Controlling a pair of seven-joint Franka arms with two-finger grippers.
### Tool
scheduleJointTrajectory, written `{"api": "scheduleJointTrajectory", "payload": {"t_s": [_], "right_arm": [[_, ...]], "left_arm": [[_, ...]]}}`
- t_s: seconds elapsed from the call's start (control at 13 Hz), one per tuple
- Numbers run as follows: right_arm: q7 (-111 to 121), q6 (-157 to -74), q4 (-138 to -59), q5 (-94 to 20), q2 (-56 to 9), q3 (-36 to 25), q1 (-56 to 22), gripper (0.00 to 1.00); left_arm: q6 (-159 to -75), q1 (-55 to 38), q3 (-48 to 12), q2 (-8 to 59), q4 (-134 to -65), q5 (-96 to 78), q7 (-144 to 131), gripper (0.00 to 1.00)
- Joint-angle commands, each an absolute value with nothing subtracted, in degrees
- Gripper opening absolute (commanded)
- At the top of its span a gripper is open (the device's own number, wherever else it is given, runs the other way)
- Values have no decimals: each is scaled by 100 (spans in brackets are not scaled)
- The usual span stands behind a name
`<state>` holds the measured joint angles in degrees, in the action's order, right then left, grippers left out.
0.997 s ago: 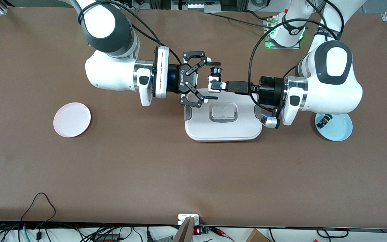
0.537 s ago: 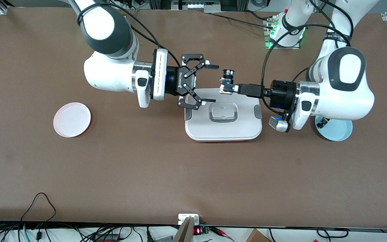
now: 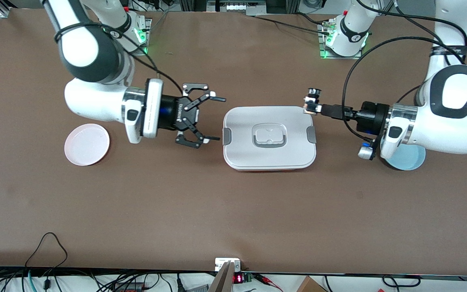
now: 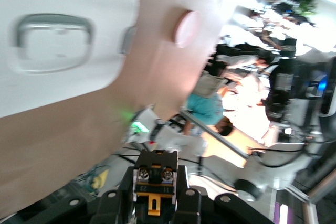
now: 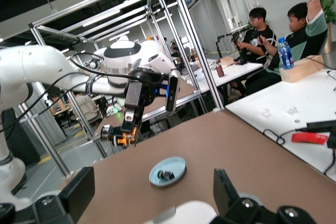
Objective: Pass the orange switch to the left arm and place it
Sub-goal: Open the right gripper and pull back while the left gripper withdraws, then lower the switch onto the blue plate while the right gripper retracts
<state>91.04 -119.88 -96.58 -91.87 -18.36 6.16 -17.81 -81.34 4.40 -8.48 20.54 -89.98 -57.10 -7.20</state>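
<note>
My left gripper (image 3: 309, 106) is shut on the orange switch (image 3: 313, 93), a tiny black cylinder with orange-yellow marks, and holds it in the air over the white box's (image 3: 269, 156) corner at the left arm's end. The left wrist view shows the switch (image 4: 156, 174) clamped between the jaws of the left gripper (image 4: 155, 198). My right gripper (image 3: 218, 119) is open and empty, beside the box at the right arm's end. In the right wrist view its gripper (image 5: 152, 182) points at the left gripper (image 5: 126, 129) and the switch (image 5: 123, 140).
A pink plate (image 3: 86, 144) lies toward the right arm's end. A blue plate (image 3: 414, 160), partly under the left arm, lies toward the left arm's end; the right wrist view shows this plate (image 5: 176, 165) holding another small switch (image 5: 167, 175). The box lies between the grippers.
The two grippers have drawn apart. The right gripper moved off the box toward its own end, still open. The left gripper pulled back to the box's corner with the switch.
</note>
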Motion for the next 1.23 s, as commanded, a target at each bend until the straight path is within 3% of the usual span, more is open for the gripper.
{"api": "scheduleJointTrajectory", "payload": {"t_s": [0.0,0.15,0.46,0.77,1.15], "right_arm": [[9115,-11078,-9967,-8738,-1600,99,-1548,100],[8844,-10270,-9967,-8553,-1600,-227,-1346,100],[7027,-9555,-9949,-7674,-1494,-755,-1310,100],[5812,-9474,-9941,-7209,-1485,-765,-1230,100],[4089,-9747,-9923,-5822,-1477,-765,-1222,100]], "left_arm": [[-7797,650,-896,1986,-8939,-4610,-703,0],[-7691,782,-905,1969,-8930,-3626,-590,0],[-7594,791,-905,1837,-8982,-1745,-186,0],[-7786,826,-888,1907,-9035,-57,26,0],[-9111,966,-888,1907,-9929,1221,166,0]]}}
